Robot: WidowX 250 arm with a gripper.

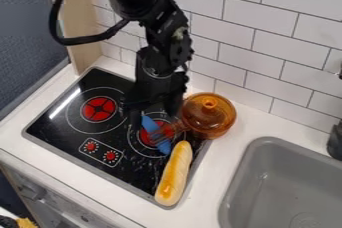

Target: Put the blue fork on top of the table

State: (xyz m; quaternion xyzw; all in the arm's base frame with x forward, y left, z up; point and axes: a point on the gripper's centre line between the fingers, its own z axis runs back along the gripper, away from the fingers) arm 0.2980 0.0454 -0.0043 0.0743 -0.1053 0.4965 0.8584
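Note:
The black gripper (155, 116) hangs over the right side of the black stove top, its two fingers apart, so it is open. Just below it, the blue fork (157, 134) slants across the right rear red burner, its upper end close to the left finger. Whether the gripper touches the fork, I cannot tell. The white table top (207, 179) runs around the stove as a counter.
Right of the fork stands an amber transparent pot (209, 115) with a lid, its handle reaching toward the burner. A long yellow-white bread (174, 173) lies along the stove's right edge. A grey sink (284, 189) is at lower right, and a tiled wall (267, 47) rises behind.

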